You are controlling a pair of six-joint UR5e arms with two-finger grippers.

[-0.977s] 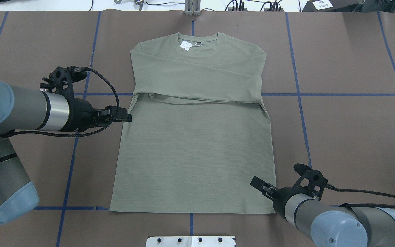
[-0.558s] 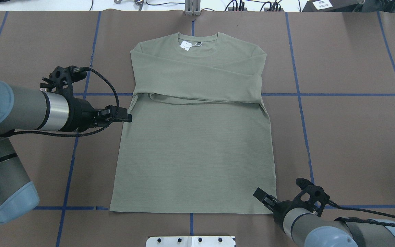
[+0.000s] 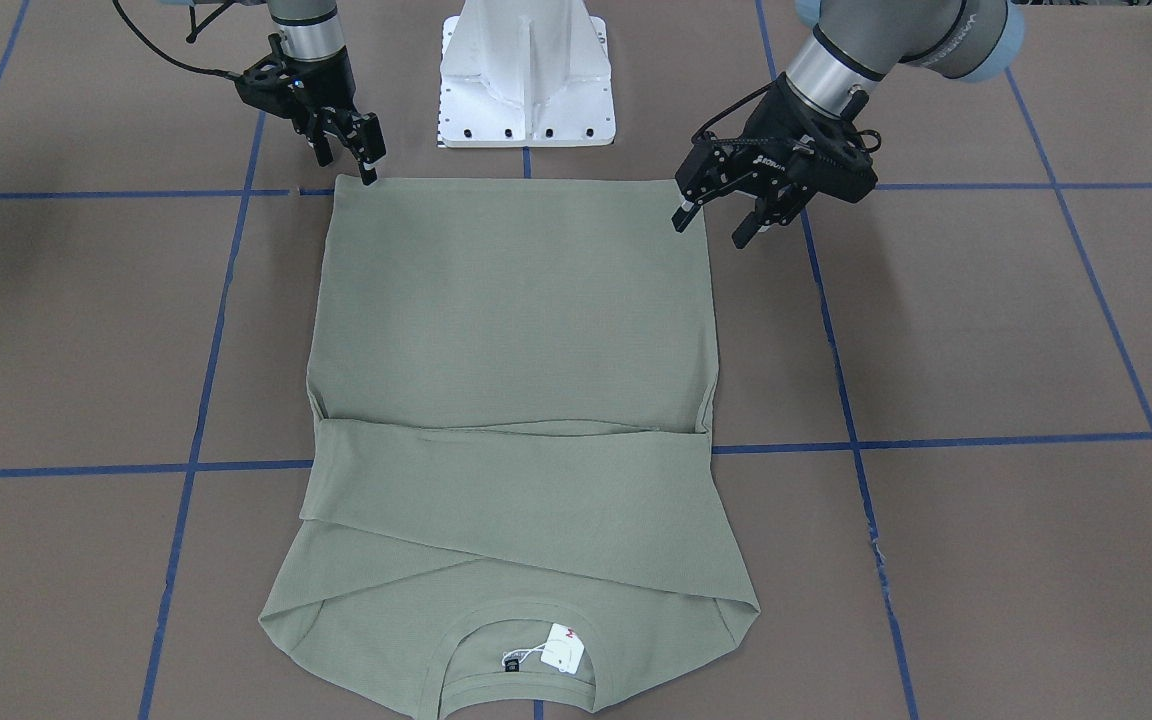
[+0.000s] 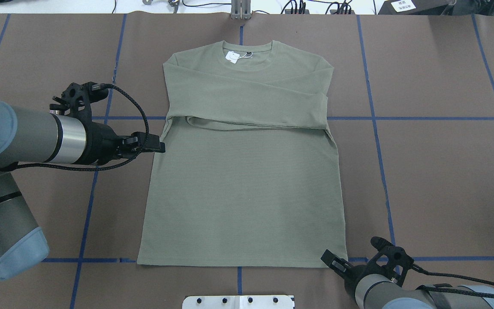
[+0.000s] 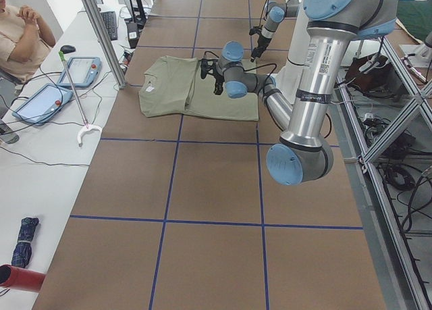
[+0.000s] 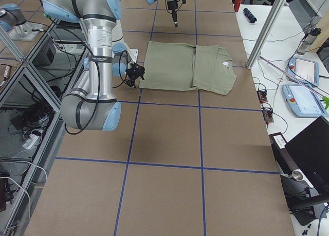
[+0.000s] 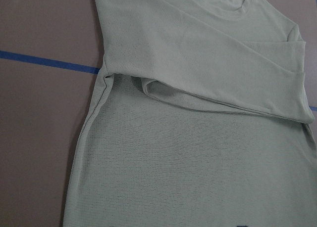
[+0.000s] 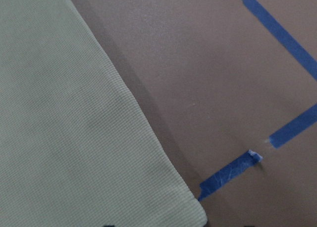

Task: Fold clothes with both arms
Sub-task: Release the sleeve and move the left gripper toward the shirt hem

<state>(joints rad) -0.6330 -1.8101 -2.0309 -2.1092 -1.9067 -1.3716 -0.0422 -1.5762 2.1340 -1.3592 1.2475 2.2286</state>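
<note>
You've got a table (image 4: 444, 171) skinned in matte brown sheet, gridded with blue tape (image 4: 444, 118).

Left arm (image 4: 15, 137): silver-grey tube, light blue joint cap, wrist pitched steeply down, reaching in from the side.

Right arm (image 4: 401, 292): same build, wrist pitched down toward the table, in from beside the white pedestal base (image 3: 526, 70).

Shirt (image 4: 242, 193): lies flat, sage-green fine knit. Both sleeves are folded across the chest in overlapping bands. The round ribbed neck is at the end far from both grippers.

Left gripper (image 3: 708, 232): black, fingers spread, nothing between them, hanging clear of the cloth. The shirt's side edge sits directly ahead of its tips, and the folded sleeve band is just beyond, off to one side.

Right gripper (image 3: 346, 170): black, fingers apart, nothing gripped. The shirt's square hem corner is right at its leading tip, but you can't confirm contact from these views. Its wrist camera shows that corner close up: straight hem, fine grid weave, tape cross just beside it.

White hang tag (image 4: 233, 56): inside the collar, well apart from both grippers.
</note>
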